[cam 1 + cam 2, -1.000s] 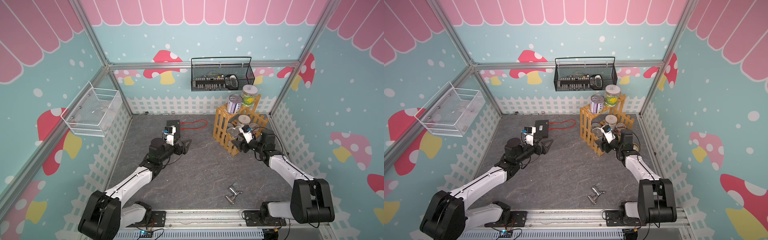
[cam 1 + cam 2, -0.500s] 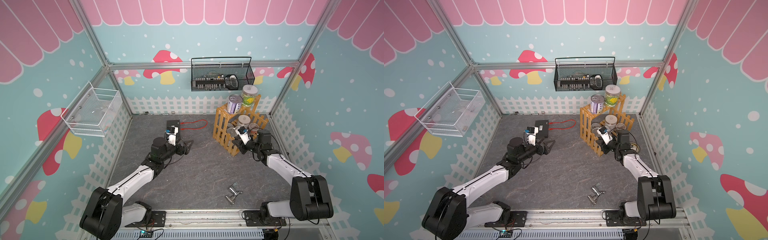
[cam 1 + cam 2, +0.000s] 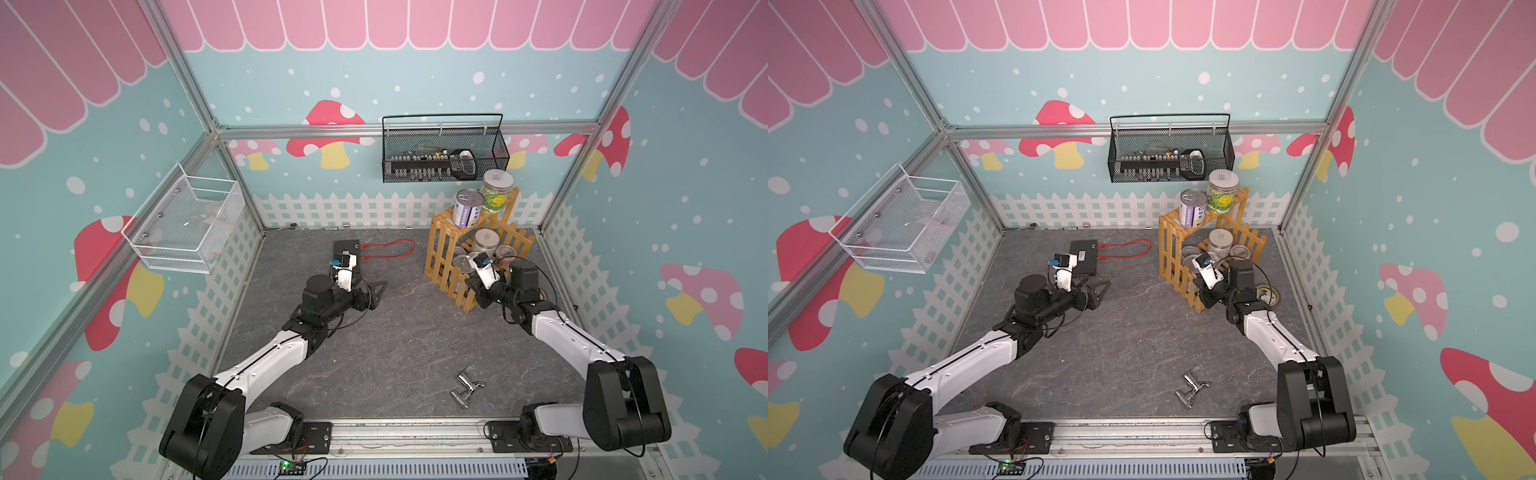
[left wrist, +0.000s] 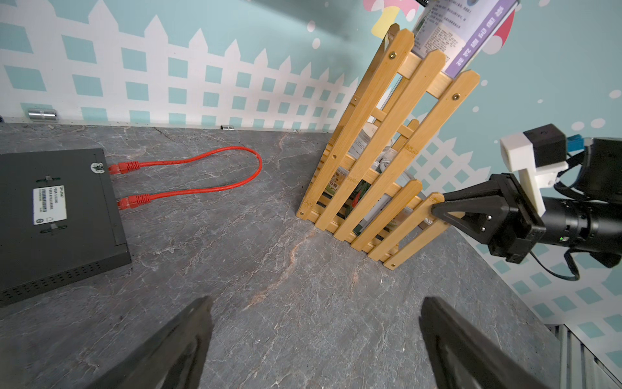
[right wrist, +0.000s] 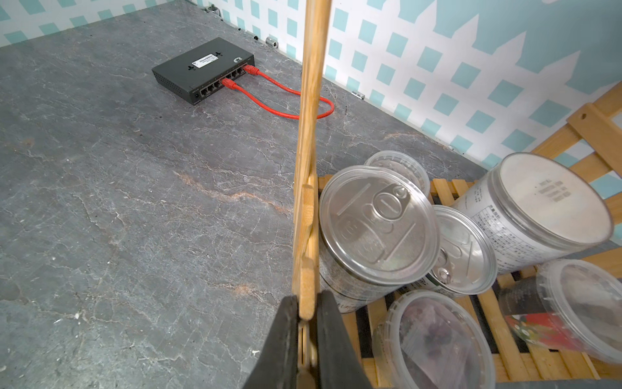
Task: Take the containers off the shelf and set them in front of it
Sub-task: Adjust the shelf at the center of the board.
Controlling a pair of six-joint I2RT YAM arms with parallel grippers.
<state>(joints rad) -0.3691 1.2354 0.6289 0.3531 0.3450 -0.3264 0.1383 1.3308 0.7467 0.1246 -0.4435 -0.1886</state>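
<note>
left end effector (image 4: 314, 303) wide open, empty, low over the counter (image 4: 235, 269), well apart from the shelf (image 4: 400, 165). right end effector (image 5: 307, 316) clamped on the shelf's end slat, not a container. reads as a grip to move the shelf: pull with care, a tin (image 5: 377, 222) sits just beside that slat. cups (image 5: 434, 340) and canister (image 5: 538, 202) crowd the lower tier; purple tin (image 3: 467, 210) and jar (image 3: 496, 193) on top, none out front yet.

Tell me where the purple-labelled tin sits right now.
In both top views the purple-labelled tin stands upright on the top tier of the wooden shelf, at the back right, beside the white-lidded jar and below the black wire basket.
</note>
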